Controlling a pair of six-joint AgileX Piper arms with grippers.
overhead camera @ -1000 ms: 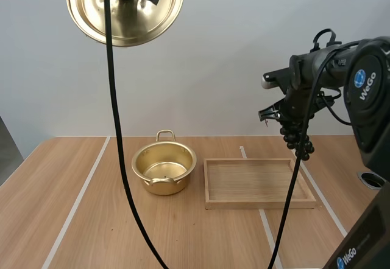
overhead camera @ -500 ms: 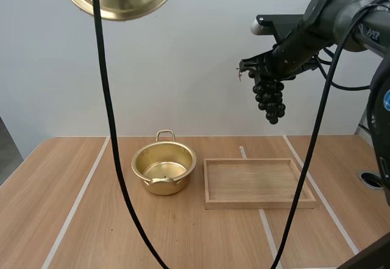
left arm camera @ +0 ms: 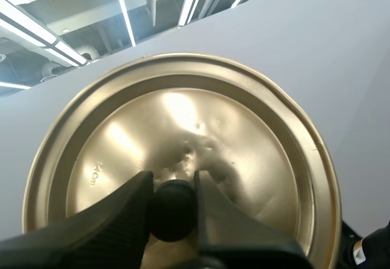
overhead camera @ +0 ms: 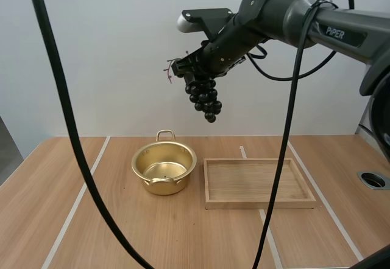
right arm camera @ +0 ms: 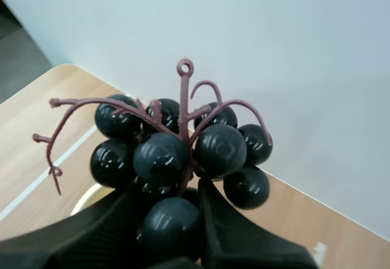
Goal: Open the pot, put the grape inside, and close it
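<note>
Right claw [overhead camera: 186, 69], grapes [overhead camera: 206, 98]; pot [overhead camera: 174, 184] seemingly empty

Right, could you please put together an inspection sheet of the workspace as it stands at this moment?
Surface: wooden table with pale lines and a round opening near its right edge.
Job's things: pot upright, open and empty; lid held up off the pot; grapes hanging high above the table; wooden tray empty, right of the pot and apart from it.
Clutter: nothing seen.
Grippers: left gripper shut on the lid's knob; right gripper shut on the grapes at the top of the bunch.
Cables: black cables hang across the high view of the table.
Surroundings: plain pale wall behind the table.
</note>
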